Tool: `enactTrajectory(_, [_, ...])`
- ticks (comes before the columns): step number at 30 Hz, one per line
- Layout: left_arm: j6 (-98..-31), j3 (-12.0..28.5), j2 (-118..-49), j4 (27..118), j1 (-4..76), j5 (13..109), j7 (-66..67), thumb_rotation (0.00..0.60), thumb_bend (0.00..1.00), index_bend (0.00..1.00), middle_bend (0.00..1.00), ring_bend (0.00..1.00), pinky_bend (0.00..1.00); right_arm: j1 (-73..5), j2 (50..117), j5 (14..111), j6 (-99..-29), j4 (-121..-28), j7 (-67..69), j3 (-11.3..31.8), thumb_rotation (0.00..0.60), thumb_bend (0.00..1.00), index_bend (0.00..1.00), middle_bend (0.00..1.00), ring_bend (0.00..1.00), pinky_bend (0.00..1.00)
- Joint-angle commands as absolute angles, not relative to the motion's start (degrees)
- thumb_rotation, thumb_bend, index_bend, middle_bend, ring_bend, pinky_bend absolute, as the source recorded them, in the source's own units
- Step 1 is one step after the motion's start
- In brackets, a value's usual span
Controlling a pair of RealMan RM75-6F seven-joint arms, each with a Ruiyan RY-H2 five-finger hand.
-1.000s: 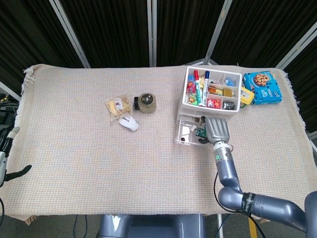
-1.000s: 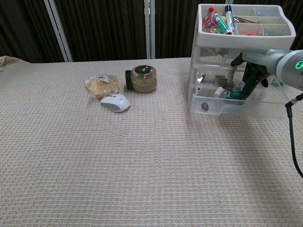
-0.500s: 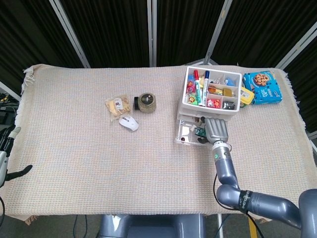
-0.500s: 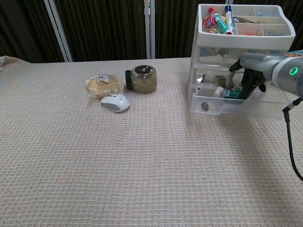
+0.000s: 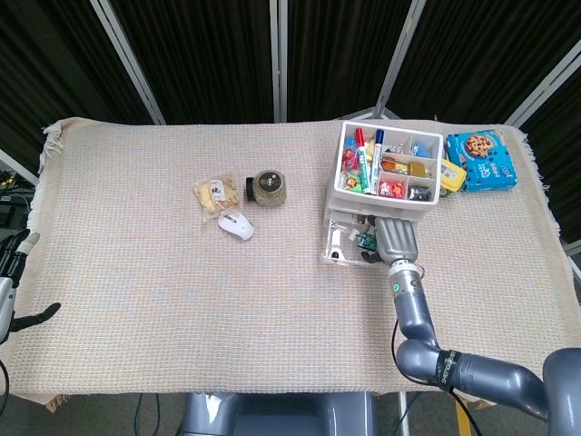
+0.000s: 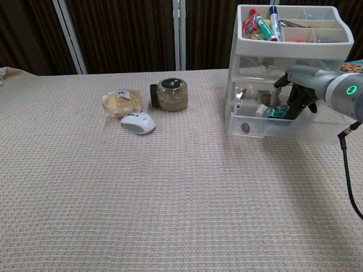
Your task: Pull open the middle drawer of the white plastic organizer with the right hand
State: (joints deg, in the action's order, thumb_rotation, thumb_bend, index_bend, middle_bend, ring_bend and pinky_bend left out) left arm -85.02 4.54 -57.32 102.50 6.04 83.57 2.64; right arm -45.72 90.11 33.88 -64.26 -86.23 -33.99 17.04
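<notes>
The white plastic organizer [image 5: 342,173] [image 6: 290,49] stands at the back right, its top tray full of markers and small items. One clear lower drawer [image 5: 340,248] [image 6: 272,128] sticks out toward the front with small items in it. My right hand [image 5: 397,238] [image 6: 296,97] lies palm down over that drawer. Its dark fingers reach down into the drawer among the small items. Whether they grip a handle is hidden. My left hand [image 5: 13,283] hangs off the table's left edge, fingers apart, holding nothing.
A white mouse [image 5: 236,224] [image 6: 138,122], a lidded jar [image 5: 269,186] [image 6: 170,93] and a small snack bag [image 5: 214,193] [image 6: 121,101] lie mid-table, left of the organizer. A blue cookie box [image 5: 488,159] sits behind the organizer on the right.
My right hand has barely moved. The pulled-out drawer and my left hand stay put.
</notes>
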Motion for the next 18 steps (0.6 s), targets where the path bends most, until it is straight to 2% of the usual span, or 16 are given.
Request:
enactTrajectory(1, [-85.0,4.5,-57.3,102.5,6.1,83.6,2.6,0.6,0.07,0.0,0.0,0.0,0.0,-45.4,89.8,35.1,-65.2,-87.2,-33.2,17.2,0.6,0.24,0.57,1.0,1.0,0.72])
enactTrajectory(18, [-85.4,4.2,-57.1,102.8,5.9,84.5,2.7,0.6,0.07,0.0,0.0,0.0,0.0,-42.3,83.3,40.1,-72.0,-97.9,-33.4,17.6,0.6,0.24,0.57,1.0,1.0,0.72])
